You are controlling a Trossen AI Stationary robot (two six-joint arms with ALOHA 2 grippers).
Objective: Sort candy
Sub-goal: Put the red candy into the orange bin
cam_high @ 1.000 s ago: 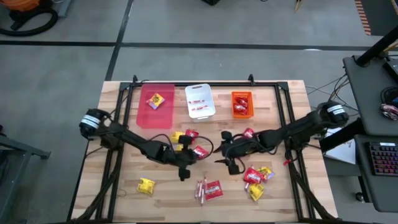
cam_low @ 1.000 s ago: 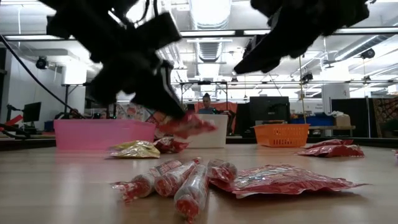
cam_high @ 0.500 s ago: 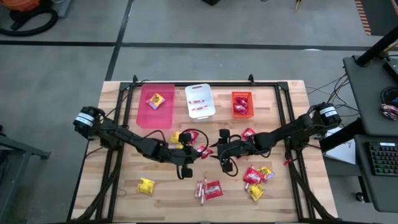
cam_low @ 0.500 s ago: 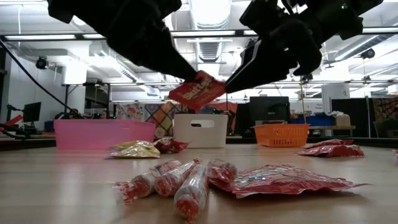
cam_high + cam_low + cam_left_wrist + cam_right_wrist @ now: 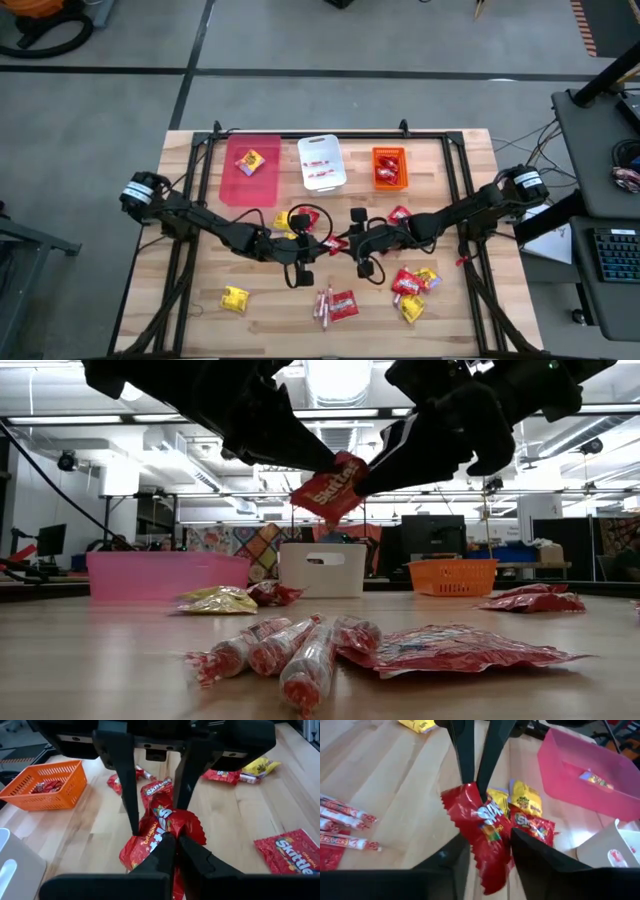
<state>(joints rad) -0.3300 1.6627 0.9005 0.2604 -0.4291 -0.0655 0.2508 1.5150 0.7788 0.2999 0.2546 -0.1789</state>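
Red Skittles packet [image 5: 330, 487]: raised above mid-desk [image 5: 200, 295], hanging between both end effectors.
Left end effector [image 5: 172, 840]: clamped tight on one edge of the packet.
Right end effector [image 5: 487, 847]: fingers part-spread, straddling the packet's opposite edge; firm grip not discernible.
Other candy: pinkish-red sticks [image 5: 275, 650] lying on the desk below; yellow packet [image 5: 234, 298] near the front left.
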